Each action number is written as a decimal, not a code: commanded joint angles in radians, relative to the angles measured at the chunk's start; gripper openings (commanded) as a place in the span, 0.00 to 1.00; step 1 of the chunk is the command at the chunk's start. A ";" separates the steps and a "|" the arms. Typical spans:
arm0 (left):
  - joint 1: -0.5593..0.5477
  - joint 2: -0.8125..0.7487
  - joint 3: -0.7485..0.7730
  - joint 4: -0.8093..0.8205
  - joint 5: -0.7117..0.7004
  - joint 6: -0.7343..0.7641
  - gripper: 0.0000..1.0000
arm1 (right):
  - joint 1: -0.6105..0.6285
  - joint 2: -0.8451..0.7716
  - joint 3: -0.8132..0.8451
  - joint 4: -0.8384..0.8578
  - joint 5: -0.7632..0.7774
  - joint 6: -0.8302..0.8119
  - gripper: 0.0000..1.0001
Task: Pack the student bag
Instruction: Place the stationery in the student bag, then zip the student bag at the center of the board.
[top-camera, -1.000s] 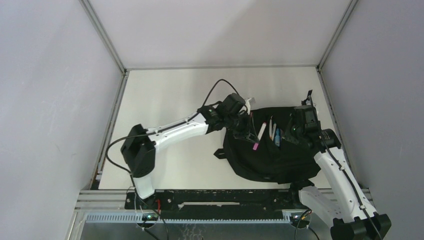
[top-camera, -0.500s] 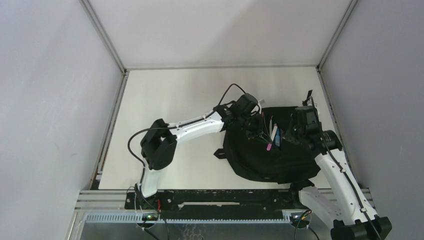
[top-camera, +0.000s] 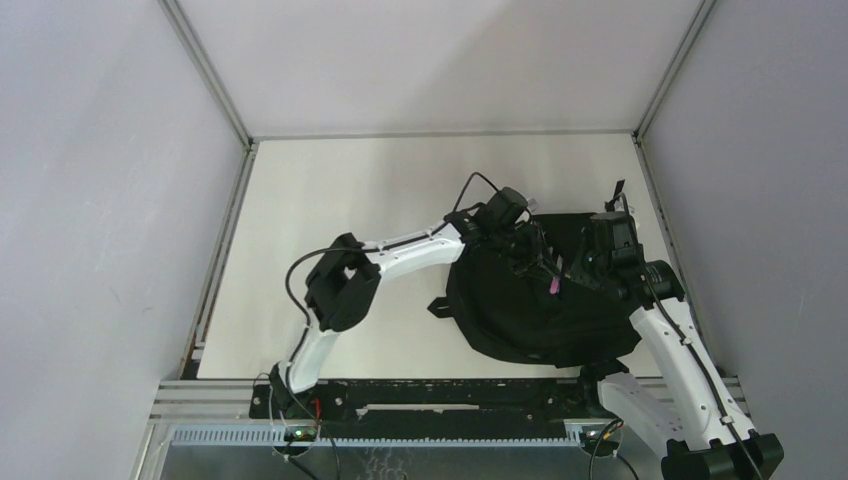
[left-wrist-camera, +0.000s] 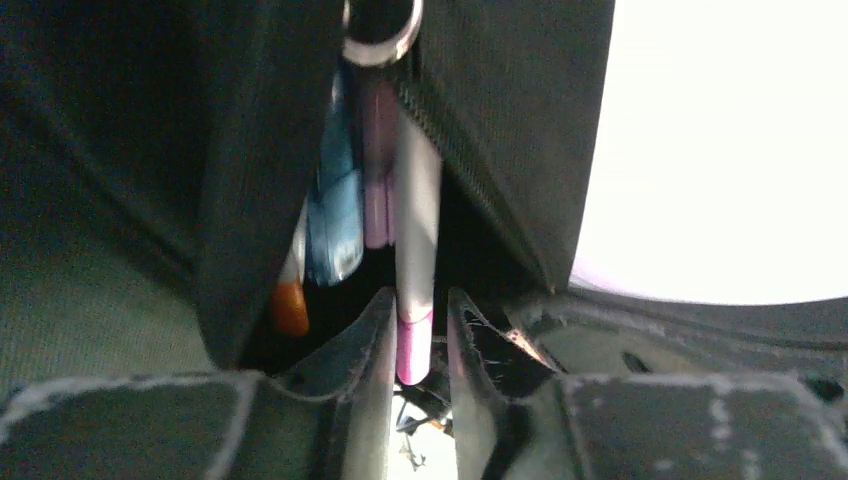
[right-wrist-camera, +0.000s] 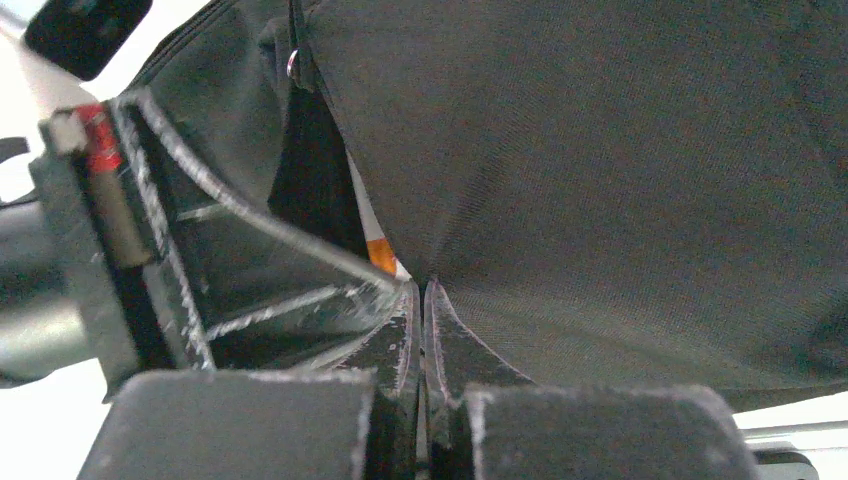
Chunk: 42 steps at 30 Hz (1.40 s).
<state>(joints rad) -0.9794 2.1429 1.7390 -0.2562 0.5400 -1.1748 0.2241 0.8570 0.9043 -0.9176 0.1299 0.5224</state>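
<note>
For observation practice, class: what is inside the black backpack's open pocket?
In the pocket of the student bag: a pink-ended white pen between the open fingers of the left end effector, a blue pen, an orange-tipped one. Fabric hides their far ends and anything deeper.

student bag (top-camera: 530, 320): no brand, label or number that I can read on the black fabric.
pink-capped pen (left-wrist-camera: 417, 240): no print readable on its white barrel.
elsewhere: no legible text or signs.

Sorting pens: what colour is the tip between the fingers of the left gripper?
Pink, on a white pen; clearest in left wrist view.
</note>
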 joint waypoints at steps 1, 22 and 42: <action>0.004 0.050 0.136 0.041 0.009 -0.021 0.42 | 0.004 -0.024 0.024 0.014 0.012 0.003 0.00; 0.107 -0.450 -0.257 -0.139 -0.005 0.394 0.51 | 0.100 0.023 -0.065 0.067 -0.009 0.014 0.11; 0.182 -0.319 -0.200 -0.121 -0.019 0.371 0.56 | -0.079 0.324 0.127 0.382 -0.119 0.022 0.49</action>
<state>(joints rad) -0.7956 1.8191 1.4757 -0.4065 0.5282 -0.8036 0.1699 1.1122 0.9775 -0.6510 0.0479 0.5556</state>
